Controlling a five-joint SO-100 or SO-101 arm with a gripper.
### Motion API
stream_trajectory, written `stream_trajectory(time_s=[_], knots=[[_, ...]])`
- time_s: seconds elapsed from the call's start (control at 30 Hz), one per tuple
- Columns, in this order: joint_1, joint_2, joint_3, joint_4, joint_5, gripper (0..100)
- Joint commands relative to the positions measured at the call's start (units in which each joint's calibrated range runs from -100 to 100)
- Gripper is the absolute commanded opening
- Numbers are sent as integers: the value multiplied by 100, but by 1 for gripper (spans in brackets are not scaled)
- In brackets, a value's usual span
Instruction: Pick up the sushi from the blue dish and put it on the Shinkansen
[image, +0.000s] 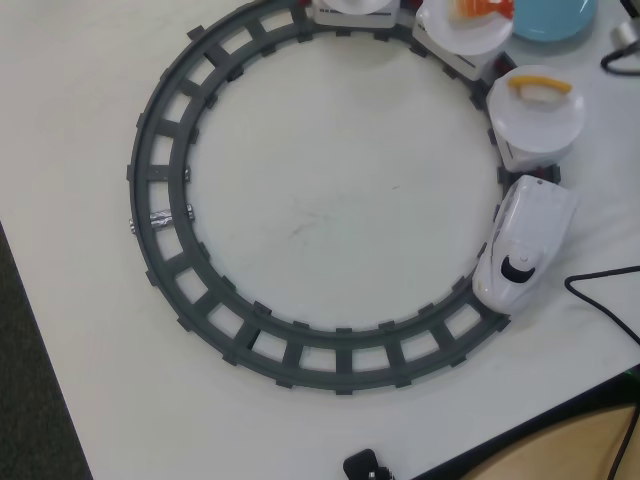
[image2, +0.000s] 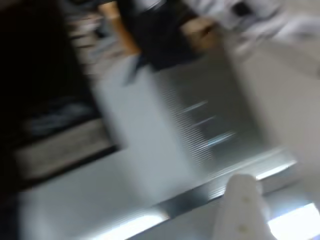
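Overhead view: the white plastic toy Shinkansen (image: 524, 243) with rounded nose and black windscreen sits on the dark grey circular plastic track (image: 165, 215) at the right side, nose toward the bottom. Just behind it is a car topped by a round white plate (image: 535, 118), and the small toy sushi with a thin yellow strip top (image: 541, 85) already lies on that plate. Next car back carries another round white plate (image: 466, 32) with an orange-topped sushi piece (image: 478, 9). The round light-blue dish (image: 553, 17) is at the top edge, cut off by the frame; the part showing looks empty. Neither arm nor gripper shows from above.

Wrist view is badly motion-blurred. A pale finger-like part of the gripper (image2: 242, 210) shows at the bottom edge; cannot tell whether the jaws are spread or closed, and nothing held is visible.

Judgement: the placing looks done, with the arm probably swinging away. To do this step well, clear the train high and wide so nothing clips the plates or the black cable (image: 600, 290) at right. The sushi sits toward the plate's upper part, so a bump could tip it off. If the train runs, check that the piece is settled flat.
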Motion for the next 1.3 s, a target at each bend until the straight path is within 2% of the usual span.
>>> stream_trajectory(time_s=[0.0, 0.13, 0.23, 0.5, 0.8, 1.03, 1.27], knots=[[694, -140, -372, 149, -1702, 1], [1187, -232, -184, 1108, -2981, 2], [1372, -232, 131, 1827, -3463, 2], [1389, -658, 1163, 2956, -3532, 2], [1398, -3773, 2806, 3701, -3516, 2], [1213, -5660, 3793, 5241, -3458, 2], [1037, -5652, 4035, 5447, -3469, 2]])
